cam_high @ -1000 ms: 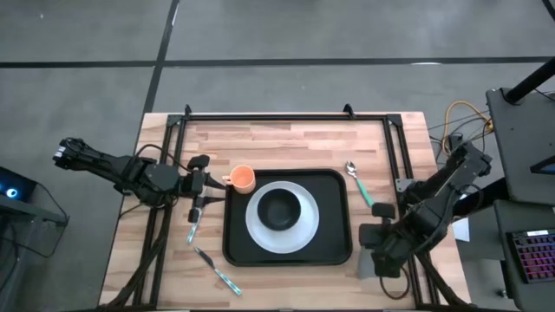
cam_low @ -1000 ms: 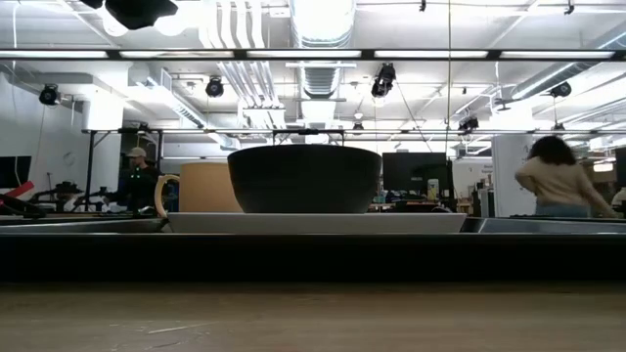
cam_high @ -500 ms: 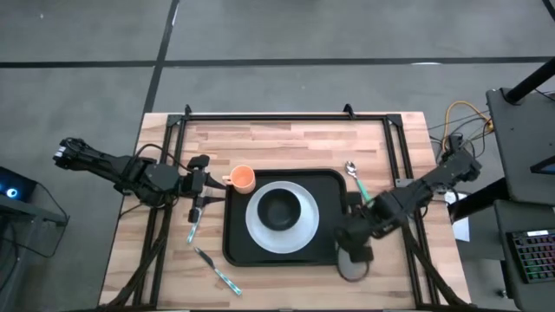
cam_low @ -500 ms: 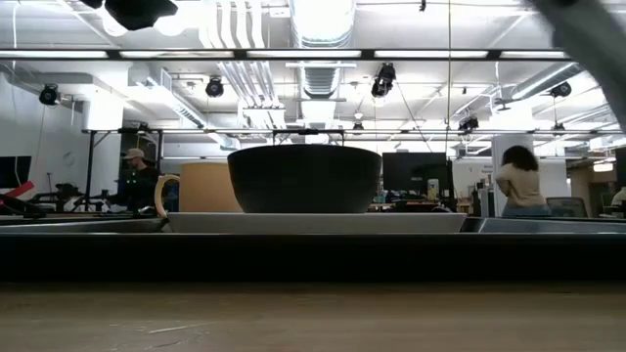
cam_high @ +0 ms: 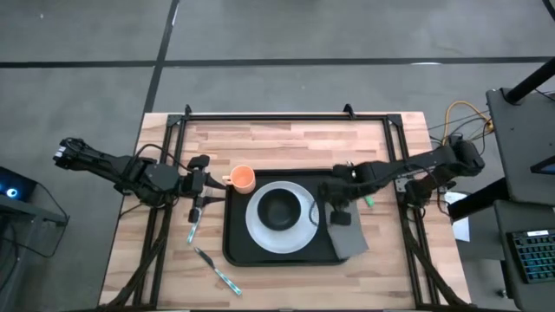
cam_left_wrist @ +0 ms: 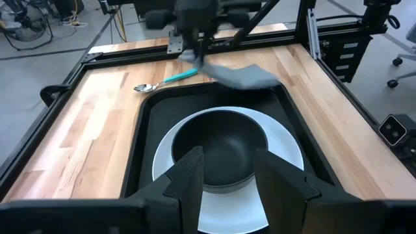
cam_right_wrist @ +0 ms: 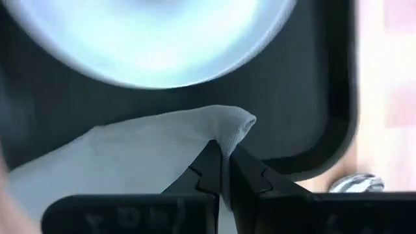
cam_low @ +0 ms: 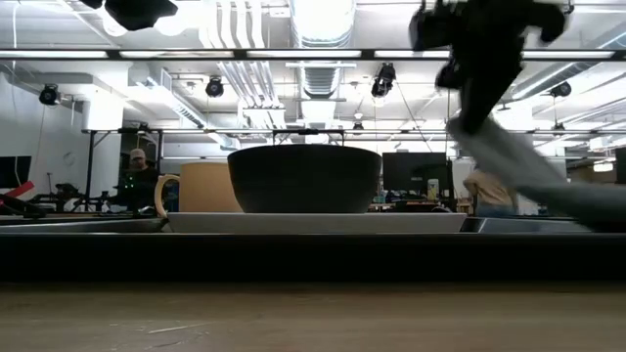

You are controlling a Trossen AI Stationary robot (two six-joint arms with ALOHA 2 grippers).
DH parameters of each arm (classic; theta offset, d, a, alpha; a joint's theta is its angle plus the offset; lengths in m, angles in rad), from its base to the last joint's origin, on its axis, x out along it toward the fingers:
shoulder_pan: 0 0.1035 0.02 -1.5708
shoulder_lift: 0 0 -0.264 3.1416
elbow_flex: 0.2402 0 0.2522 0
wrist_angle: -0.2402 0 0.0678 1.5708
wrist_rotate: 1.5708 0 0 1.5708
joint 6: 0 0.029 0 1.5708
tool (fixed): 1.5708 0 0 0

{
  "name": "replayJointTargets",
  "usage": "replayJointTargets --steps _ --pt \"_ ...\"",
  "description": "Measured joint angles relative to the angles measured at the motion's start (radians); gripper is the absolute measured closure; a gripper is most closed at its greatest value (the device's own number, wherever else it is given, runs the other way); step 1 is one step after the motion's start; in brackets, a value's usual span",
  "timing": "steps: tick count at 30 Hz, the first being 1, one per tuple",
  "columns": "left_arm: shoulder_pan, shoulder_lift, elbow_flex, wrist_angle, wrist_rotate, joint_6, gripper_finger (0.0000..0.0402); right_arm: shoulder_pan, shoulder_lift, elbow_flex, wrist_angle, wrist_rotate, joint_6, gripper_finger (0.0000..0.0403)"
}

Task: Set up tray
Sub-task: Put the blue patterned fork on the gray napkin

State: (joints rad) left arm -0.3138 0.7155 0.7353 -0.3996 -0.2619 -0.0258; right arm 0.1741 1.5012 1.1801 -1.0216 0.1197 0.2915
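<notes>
The black tray [cam_high: 236, 244] lies mid-table. On it stands a white plate [cam_high: 260, 234] with a black bowl [cam_high: 279, 208] in it. An orange cup [cam_high: 242, 178] stands at the tray's far left corner. Over the tray's right part, my right gripper [cam_high: 335, 204] is shut on a grey napkin [cam_high: 348, 234]. The napkin trails from it toward the tray's near right rim. My left gripper [cam_high: 208, 185] waits open, left of the cup, nothing between its fingers [cam_left_wrist: 188, 175]. My right gripper pinches a bunched-up edge of the napkin [cam_right_wrist: 235, 131] between its two fingers, which come from above and point steeply down. The napkin hangs slack below them and slants away [cam_low: 518, 166] toward the tray's right rim. Whether its far end rests there, I cannot tell.
A teal-handled spoon [cam_high: 354, 170] lies just beyond the tray's far right corner, partly under my right arm. Two more pieces of teal-handled cutlery [cam_high: 194, 227] [cam_high: 218, 271] lie left of the tray. A dark frame [cam_high: 286, 115] runs around the tabletop.
My right gripper has swung from the table's near right corner toward the left and far edges, ending over the tray's right part. It has stayed shut. The napkin has come along, lifted off the table and trailing behind the fingers.
</notes>
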Motion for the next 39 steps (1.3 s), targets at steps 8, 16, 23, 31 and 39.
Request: replayJointTargets --steps 8,16,23,31,39 --pt "0.000 0.000 0.000 0.000 0.000 -0.013 0.0283 -0.148 -0.008 -0.161 0.206 -0.018 -0.023 0.0395" --pt "0.000 0.003 0.000 0.000 0.000 -0.020 0.0283 -0.218 0.011 -0.238 0.309 -0.082 -0.044 0.0395" --pt "0.000 0.039 0.000 0.000 0.000 -0.043 0.0283 -0.227 0.024 -0.252 0.318 -0.147 -0.085 0.0376" --pt "0.000 0.107 0.000 0.000 0.001 -0.042 0.0283 -0.233 0.020 -0.199 0.319 0.002 -0.120 0.0290" --pt "-0.002 0.106 0.036 0.033 0.002 -0.019 0.0283 -0.159 0.017 -0.158 0.231 -0.026 0.023 0.0260"
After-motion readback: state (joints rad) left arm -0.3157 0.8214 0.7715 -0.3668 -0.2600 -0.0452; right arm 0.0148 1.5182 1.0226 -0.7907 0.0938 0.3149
